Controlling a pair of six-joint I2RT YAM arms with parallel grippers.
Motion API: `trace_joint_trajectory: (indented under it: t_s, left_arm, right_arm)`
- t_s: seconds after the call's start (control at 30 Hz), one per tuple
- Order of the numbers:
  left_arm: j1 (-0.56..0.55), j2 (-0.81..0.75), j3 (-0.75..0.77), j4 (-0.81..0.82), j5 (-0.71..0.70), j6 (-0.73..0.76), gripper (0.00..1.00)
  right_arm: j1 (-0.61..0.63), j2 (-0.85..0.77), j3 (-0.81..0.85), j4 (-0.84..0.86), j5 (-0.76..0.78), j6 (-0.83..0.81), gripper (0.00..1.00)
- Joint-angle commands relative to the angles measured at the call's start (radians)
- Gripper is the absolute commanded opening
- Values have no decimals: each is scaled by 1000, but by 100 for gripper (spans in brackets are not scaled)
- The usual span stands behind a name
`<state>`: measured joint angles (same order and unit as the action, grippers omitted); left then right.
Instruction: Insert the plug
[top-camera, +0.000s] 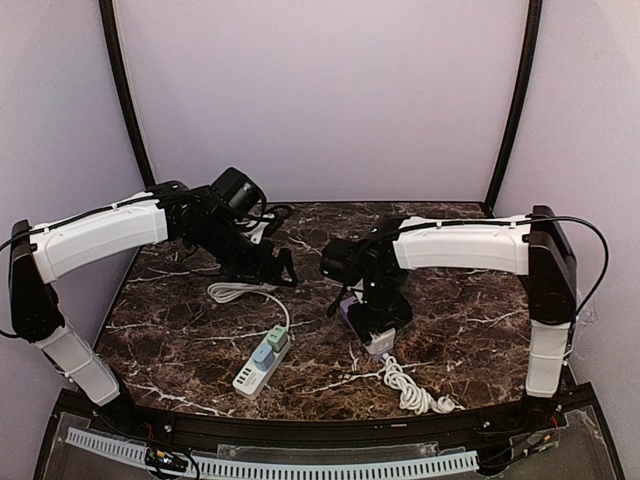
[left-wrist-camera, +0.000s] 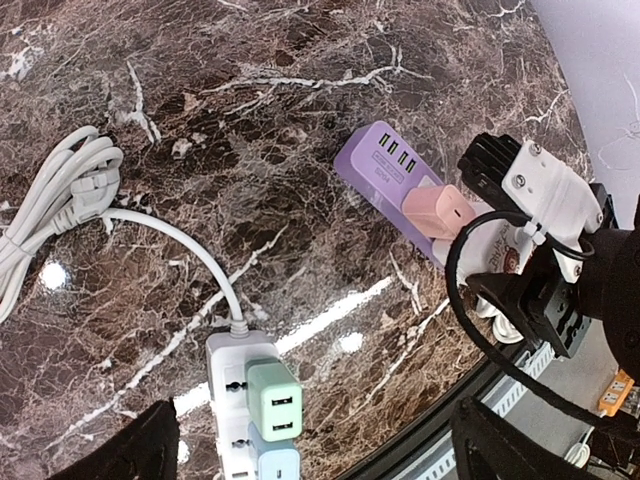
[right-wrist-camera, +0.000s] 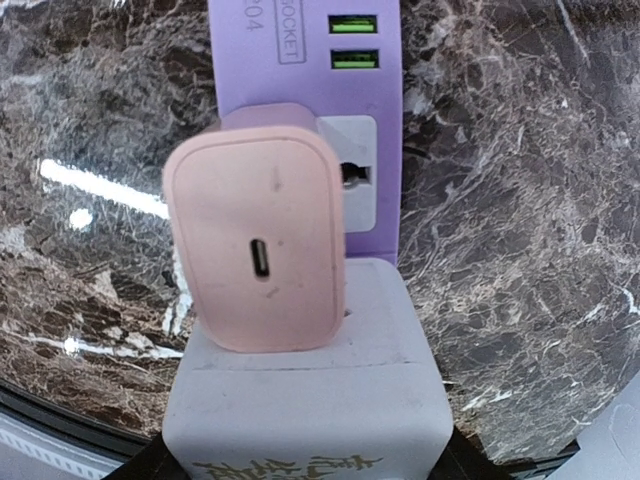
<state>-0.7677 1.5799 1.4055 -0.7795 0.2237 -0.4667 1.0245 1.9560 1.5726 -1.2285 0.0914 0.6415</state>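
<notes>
**Plug on strip, seating unconfirmed**

Pink plug (right-wrist-camera: 258, 250) stands on the purple strip (right-wrist-camera: 300, 60), right of centre toward the table's near edge, and leans over a white block (right-wrist-camera: 310, 400) at the strip's end. Right gripper (top-camera: 372, 312) is opening at that block, though its fingertips barely show. Left gripper (top-camera: 278, 268) hangs wide apart, left of centre toward the table's far edge, holding nothing.

Risk: the prongs may be only part-way in, and the views do not show whether the plug is seated. Releasing or lifting the block could jolt the strip and rock the plug loose.

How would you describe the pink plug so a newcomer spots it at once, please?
On the marble table, find the purple power strip under the right arm. The pink plug sits on it, rounded, with one port; the white strip holds green and blue ones.
</notes>
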Motion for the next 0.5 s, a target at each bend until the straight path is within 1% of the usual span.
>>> trace_joint_trajectory:
  t_s: [0.0,0.07,0.1,0.27,0.47]
  left_arm:
    - [4,-40,10,-38,-5,20,95]
    - [4,-41,10,-37,-3,22,95]
    - [4,-42,11,-37,-3,23,95]
    - [6,-48,13,-36,0,28,95]
    - [5,-59,21,-40,0,33,95]
  right_arm:
    - [-10,25,68,-1,126,57,77]
    - [-9,0,117,-41,143,67,92]
    - [-9,-16,135,-54,147,69,98]
    - [-9,-64,199,-93,145,84,99]
    - [-14,-86,300,-134,158,96,99]
